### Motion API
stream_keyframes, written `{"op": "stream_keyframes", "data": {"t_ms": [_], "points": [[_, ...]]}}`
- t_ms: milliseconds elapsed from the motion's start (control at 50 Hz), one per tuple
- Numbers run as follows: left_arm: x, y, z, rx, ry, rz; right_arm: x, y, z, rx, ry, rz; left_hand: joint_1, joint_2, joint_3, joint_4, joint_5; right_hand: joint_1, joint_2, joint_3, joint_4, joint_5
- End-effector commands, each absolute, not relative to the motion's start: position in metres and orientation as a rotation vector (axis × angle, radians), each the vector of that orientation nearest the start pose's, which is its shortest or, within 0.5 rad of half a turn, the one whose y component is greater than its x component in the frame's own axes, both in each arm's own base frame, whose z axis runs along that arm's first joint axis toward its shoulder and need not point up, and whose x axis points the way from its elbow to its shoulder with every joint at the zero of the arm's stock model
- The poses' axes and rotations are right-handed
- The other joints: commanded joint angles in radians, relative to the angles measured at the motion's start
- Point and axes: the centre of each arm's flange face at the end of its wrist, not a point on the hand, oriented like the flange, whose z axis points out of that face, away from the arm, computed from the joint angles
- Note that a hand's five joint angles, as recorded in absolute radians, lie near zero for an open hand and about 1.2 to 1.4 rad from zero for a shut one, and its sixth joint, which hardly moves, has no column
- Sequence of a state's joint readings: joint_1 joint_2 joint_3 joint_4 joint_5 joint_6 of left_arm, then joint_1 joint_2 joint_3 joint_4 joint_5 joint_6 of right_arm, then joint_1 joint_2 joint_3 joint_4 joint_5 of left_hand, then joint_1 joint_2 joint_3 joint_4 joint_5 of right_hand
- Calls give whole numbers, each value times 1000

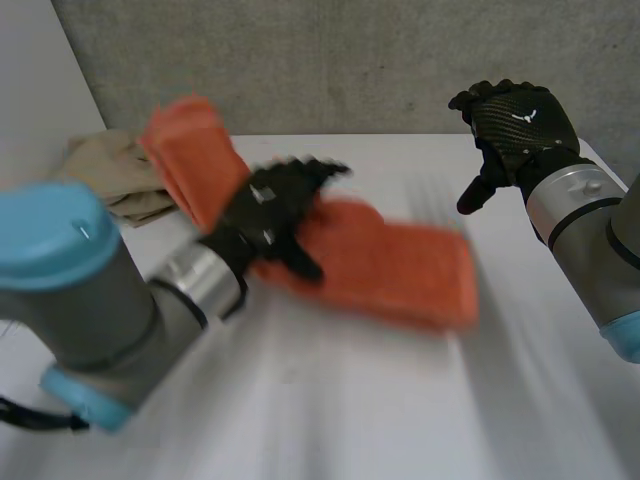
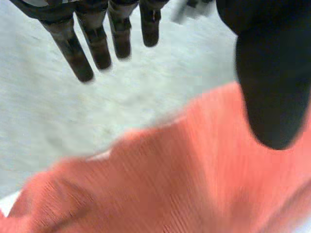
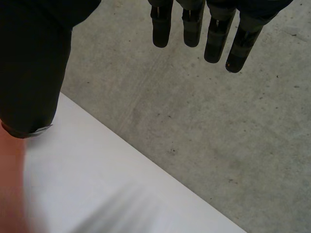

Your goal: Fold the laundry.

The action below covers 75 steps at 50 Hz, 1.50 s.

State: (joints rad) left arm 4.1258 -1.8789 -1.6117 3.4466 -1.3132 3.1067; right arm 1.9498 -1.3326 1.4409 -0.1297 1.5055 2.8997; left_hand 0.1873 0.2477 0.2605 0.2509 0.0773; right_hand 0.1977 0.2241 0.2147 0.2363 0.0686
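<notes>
Beige cloth (image 1: 108,172) behind orange towel (image 1: 400,265)

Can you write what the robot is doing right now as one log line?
left hand: open, over orange cloth | right hand: open, raised, empty | beige cloth: table's left side

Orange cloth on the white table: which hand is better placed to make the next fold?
Probably left. The left hand is right above the orange cloth, fingers straight. The right hand is open too, but raised near the white table's far edge, apart from the cloth.
</notes>
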Motion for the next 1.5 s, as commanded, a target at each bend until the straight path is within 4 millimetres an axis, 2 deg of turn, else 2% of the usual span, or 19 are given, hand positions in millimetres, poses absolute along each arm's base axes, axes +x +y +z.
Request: {"op": "stream_keyframes", "data": {"t_ms": [20,140,280,400,540,680,860,960,1020,1100,1160,1180,1240,1360,1400,1440,1460,1480,1500], "points": [[-331,-206,215,-830,-1771,1649,263,-285,279,-745,1995,-2117,-13,-73,-86,-76,-77,-23,-50,-40,-62,-69],[-296,-256,221,-727,-1866,1779,266,-278,269,-904,2070,-2066,-12,-72,-85,-76,-77,-23,-50,-40,-62,-69],[-282,-273,216,-718,-1912,1832,264,-271,250,-1165,2210,-1932,-6,-66,-79,-70,-71,-23,-50,-40,-62,-69],[-277,-299,196,-795,-1975,1867,267,-254,233,-1280,2284,-1752,23,-37,-50,-40,-41,-23,-50,-40,-62,-69],[-280,-329,176,-1030,-2005,1920,263,-236,213,-1297,2359,-1583,29,-31,-44,-34,-35,-23,-50,-40,-62,-69],[-283,-345,149,-1278,-2040,1856,257,-224,192,-1152,2436,-1439,26,-34,-47,-37,-38,-23,-50,-40,-62,-69],[-286,-356,127,-1457,-2067,1808,259,-227,160,-1015,2428,-1382,41,-20,-32,-23,-24,-23,-50,-40,-62,-69],[-287,-359,125,-1498,-2062,1829,263,-229,145,-1025,2439,-1361,284,224,211,220,219,49,22,32,10,3],[-288,-361,126,-1495,-2075,1851,264,-231,136,-1028,2451,-1339,624,563,551,560,559,90,63,73,51,44],[-290,-362,122,-1495,-2100,1857,267,-236,127,-1029,2450,-1341,895,834,821,831,830,259,233,242,221,214],[-293,-363,121,-1500,-2115,1874,268,-239,128,-1027,2435,-1370,1091,1031,1018,1027,1026,532,506,515,493,487],[-294,-363,121,-1506,-2113,1877,269,-241,129,-1024,2424,-1390,1153,1093,1080,1089,1088,801,774,784,762,755],[-299,-363,123,-1520,-2098,1899,271,-246,131,-1018,2411,-1416,1209,1149,1136,1145,1144,1197,1171,1180,1159,1152],[-313,-371,144,-1492,-2004,2045,279,-266,155,-1016,2326,-1570,1209,1149,1136,1145,1144,1199,1172,1182,1160,1153],[-321,-377,168,-1439,-1933,2185,283,-276,168,-1007,2282,-1650,1209,1149,1136,1145,1144,1199,1172,1182,1160,1153],[-327,-381,189,-1379,-1875,2299,291,-291,193,-1001,2188,-1792,1209,1149,1136,1145,1144,1199,1172,1182,1160,1153],[-330,-385,212,-1297,-1825,2410,293,-296,202,-1001,2159,-1839,1209,1149,1136,1145,1144,1199,1172,1182,1160,1153],[-331,-387,224,-1248,-1801,2460,296,-301,210,-1000,2132,-1886,1209,1149,1136,1145,1144,1199,1172,1182,1160,1153],[-331,-388,235,-1196,-1777,2507,298,-309,231,-991,2078,-1989,1209,1149,1136,1145,1144,1199,1172,1182,1160,1153]]}}
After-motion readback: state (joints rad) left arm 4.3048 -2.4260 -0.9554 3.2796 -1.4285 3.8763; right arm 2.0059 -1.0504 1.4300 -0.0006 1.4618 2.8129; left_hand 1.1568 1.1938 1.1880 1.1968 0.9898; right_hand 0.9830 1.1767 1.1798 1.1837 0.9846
